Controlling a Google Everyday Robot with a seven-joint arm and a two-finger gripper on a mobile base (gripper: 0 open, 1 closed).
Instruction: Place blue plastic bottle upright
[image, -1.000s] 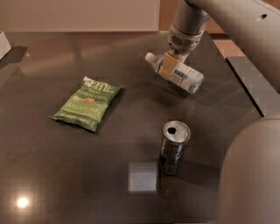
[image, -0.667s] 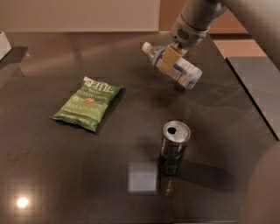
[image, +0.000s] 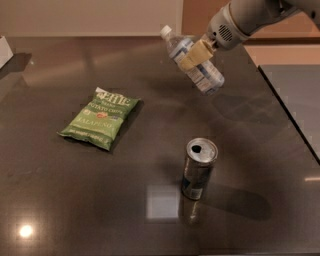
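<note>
The blue plastic bottle (image: 199, 67) is a small clear bottle with a white cap and a blue-and-white label. It hangs in the air above the far right part of the dark table (image: 60, 200), tilted, cap up and to the left. My gripper (image: 194, 55) is shut on the bottle around its middle, with a tan finger (image: 195, 53) across the front. The arm comes in from the upper right.
A silver drink can (image: 199, 168) stands upright in front of the bottle, nearer the camera. A green chip bag (image: 101, 117) lies flat at the left. The table's right edge (image: 287, 115) runs diagonally beside a grey surface. A white object (image: 5, 50) sits at the far left.
The gripper has lifted the bottle higher and tilted it more towards upright, cap rising to the upper left. The arm has drawn back to the upper right.
</note>
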